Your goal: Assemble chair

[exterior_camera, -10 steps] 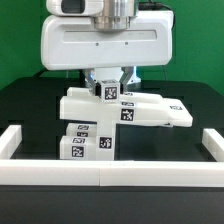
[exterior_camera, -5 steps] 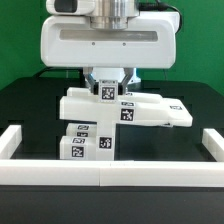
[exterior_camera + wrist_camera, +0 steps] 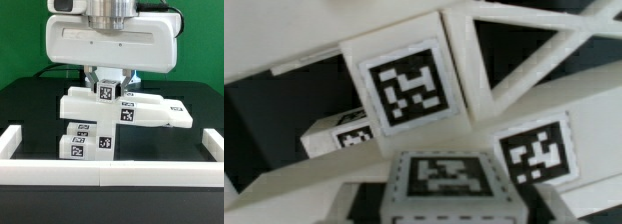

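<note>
Clamping a small tagged block (image 3: pixel 108 92) from both sides, the gripper (image 3: pixel 108 86) hangs straight down from the wrist with its jaws partly closed on the block. One finger sits on each flank and the tag faces front. My guess is the side grip leaves the block's underside free to seat into whatever is below.

Right under it is the chair (image 3: pixel 92 108), part-built and sitting mid-tabletop, closer to the front edge. The block is at the back edge of the top slab. It is either touching or just above it, and I can't tell which.

From the slab, flat bars (image 3: pixel 165 112) stick out toward the exterior view's right, raised off the tabletop (image 3: pixel 30 110). Lower tagged pieces (image 3: pixel 85 142) are stacked beneath the slab's other end, with a gap between, and they are likely the chair's legs.

The wrist view shows the same block between the fingers, with a big tagged panel (image 3: pixel 407 88) of the chair close below. The alignment looks tight.

The border rail (image 3: pixel 110 176) runs along the front edge and turns back at both front corners. The lower pieces sit just behind it, and it probably serves as a stop so parts don't slide off.

I read this step as turning the block to screw it on. The chair is nearly finished.
</note>
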Robot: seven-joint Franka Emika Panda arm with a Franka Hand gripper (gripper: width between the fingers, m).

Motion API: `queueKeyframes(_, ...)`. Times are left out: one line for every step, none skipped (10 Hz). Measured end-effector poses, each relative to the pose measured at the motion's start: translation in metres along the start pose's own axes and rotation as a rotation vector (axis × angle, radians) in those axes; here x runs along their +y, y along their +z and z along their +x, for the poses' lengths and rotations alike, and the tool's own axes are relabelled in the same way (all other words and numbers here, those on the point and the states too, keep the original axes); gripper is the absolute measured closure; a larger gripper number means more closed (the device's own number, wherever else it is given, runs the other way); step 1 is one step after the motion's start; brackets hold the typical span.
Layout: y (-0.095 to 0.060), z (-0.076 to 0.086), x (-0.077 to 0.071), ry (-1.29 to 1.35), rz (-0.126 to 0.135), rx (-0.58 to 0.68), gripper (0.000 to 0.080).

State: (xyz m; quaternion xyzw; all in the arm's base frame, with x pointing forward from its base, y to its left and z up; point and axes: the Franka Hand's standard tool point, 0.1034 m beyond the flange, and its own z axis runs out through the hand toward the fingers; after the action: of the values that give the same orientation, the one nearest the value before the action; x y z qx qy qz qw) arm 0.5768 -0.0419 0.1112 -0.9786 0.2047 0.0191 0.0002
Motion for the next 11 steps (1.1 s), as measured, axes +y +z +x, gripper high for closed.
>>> queueKeyframes(0.0000, -0.0004, -0.0015, 0.089, 0.006, -0.002, 0.0524)
queueKeyframes(0.0001, -0.0007, -0.0023, 0.141, 0.010, -0.003, 0.0524)
queueKeyframes(0.0001, -0.0010, -0.0032, 0.218, 0.010, -0.003, 0.0524)
queueKeyframes(0.0001, -0.0009, -0.0031, 0.264, 0.011, -0.004, 0.0524)
queueKeyframes(0.0000, -0.0003, -0.0014, 0.295, 0.020, -0.007, 0.0524)
queueKeyframes(0.0003, -0.0001, 0.0003, 0.356, 0.029, -0.011, 0.0524)
queueKeyframes(0.0009, 0.0000, 0.0023, 0.399, 0.030, -0.012, 0.0524)
queueKeyframes(0.0019, -0.0001, 0.0039, 0.456, 0.034, -0.012, 0.0524)
queueKeyframes(0.0021, 0.0002, 0.0049, 0.486, 0.037, -0.012, 0.0524)
queueKeyframes(0.0022, 0.0001, 0.0050, 0.559, 0.038, -0.014, 0.0524)
queueKeyframes(0.0022, 0.0001, 0.0050, 0.607, 0.038, -0.015, 0.0524)
